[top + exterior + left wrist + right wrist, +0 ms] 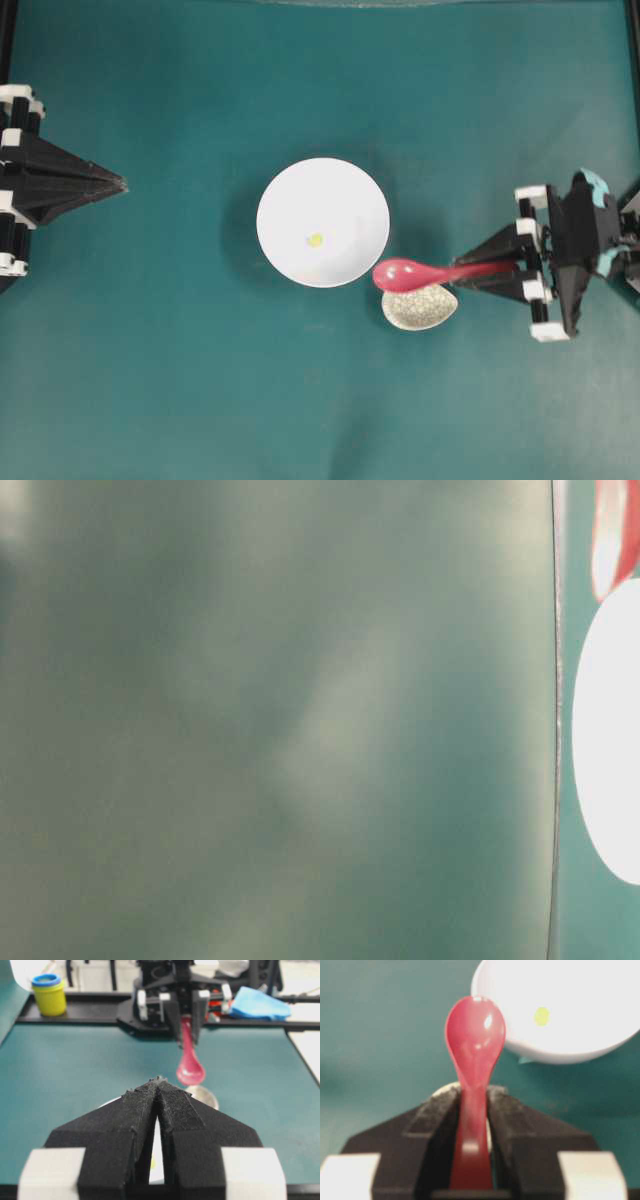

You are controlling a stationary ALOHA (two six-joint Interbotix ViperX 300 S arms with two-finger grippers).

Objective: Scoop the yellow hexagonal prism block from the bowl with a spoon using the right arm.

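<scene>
Right now the right gripper (472, 1110) has its jaws clamped on the handle of the spoon (415, 272), scoop sticking out past the fingertips; handle end is buried between the fingers in the right wrist view. Overhead, the scoop overlaps the top edge of the spoon rest (420, 307) and sits just beside the lower right rim of the bowl (322, 222); can't tell from above if it touches either, though the left wrist view shows the scoop hanging clear above the rest. Block (315, 240) lies inside the bowl, a bit below centre, apart from the spoon; it's a small yellow blur in the right wrist view, shape not readable. Left gripper (122, 184) sits at the left table edge, jaws shut to a thin slit, well apart from the bowl; it blocks most of the bowl in its own wrist view, only slivers of white show. Table-level view is nearly all a blurred grey-green smear, with just a cut-off white arc of bowl and a bit of red at the right edge. Yellow tub (49, 994) and blue cloth (260, 1004) sit beyond the mat (160, 380), out of focus.
</scene>
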